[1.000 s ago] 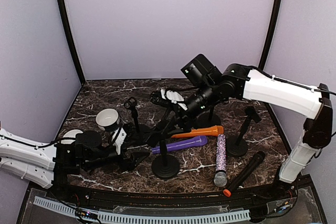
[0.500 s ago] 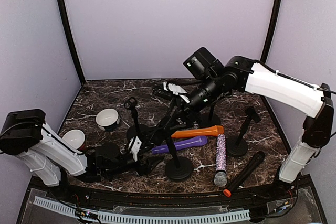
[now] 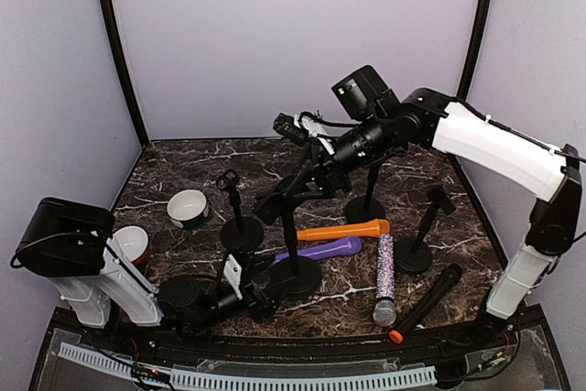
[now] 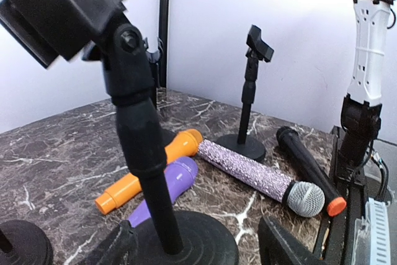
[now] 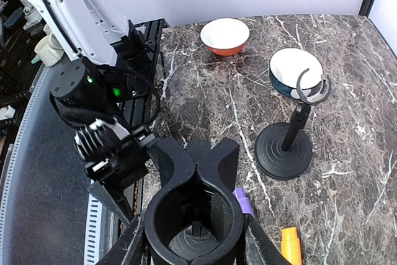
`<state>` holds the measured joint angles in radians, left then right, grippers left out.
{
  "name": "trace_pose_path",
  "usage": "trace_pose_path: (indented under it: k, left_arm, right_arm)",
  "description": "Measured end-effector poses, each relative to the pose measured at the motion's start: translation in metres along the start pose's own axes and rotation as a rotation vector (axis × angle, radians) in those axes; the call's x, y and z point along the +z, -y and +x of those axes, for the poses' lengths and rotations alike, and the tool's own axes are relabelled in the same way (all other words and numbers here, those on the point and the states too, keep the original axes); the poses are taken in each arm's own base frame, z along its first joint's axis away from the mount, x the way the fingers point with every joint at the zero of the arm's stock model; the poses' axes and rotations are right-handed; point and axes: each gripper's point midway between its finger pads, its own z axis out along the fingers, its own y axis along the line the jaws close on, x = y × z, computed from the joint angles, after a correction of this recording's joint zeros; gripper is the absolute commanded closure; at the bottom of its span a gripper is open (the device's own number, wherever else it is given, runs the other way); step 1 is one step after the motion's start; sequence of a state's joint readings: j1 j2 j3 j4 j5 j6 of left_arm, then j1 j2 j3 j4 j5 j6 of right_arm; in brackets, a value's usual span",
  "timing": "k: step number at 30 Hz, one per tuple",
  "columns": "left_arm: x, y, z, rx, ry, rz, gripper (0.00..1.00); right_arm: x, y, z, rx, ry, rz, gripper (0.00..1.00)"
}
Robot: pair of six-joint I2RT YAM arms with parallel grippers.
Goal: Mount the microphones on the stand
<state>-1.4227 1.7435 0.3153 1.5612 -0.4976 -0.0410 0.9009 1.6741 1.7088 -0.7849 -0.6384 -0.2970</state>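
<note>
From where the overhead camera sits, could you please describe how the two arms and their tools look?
Both arms have white shells between black joints, the left arm and right arm alike, each with a boxy black housing. The left tool and right tool have dark fingers. Thin black cables run along both arms.

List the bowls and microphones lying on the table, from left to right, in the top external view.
Red bowl → dark blue bowl → purple microphone → orange microphone → glittery lilac microphone → black microphone. The orange microphone lies just behind the purple one.
</note>
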Motion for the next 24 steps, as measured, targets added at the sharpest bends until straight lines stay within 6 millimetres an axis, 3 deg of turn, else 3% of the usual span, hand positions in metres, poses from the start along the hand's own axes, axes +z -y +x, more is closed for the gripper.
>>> trace_pose_path:
  k: [7, 10, 18, 24]
  left_arm:
    - [0.01, -0.009, -0.015, -0.018, 0.046, -0.087, 0.25]
    - [0.018, -0.01, -0.012, -0.02, 0.048, -0.118, 0.29]
    - [0.026, -0.022, 0.009, -0.008, 0.013, -0.178, 0.63]
    - [0.029, -0.026, 0.004, -0.025, 0.031, -0.189, 0.88]
  right_arm:
    - [-0.005, 0.001, -0.006, 0.023, 0.021, -0.007, 0.88]
    - [-0.009, -0.002, -0.014, 0.02, 0.04, -0.014, 0.88]
    - [-0.01, -0.007, -0.02, 0.03, 0.065, -0.046, 0.88]
    - [-0.01, -0.007, -0.021, 0.033, 0.07, -0.047, 0.86]
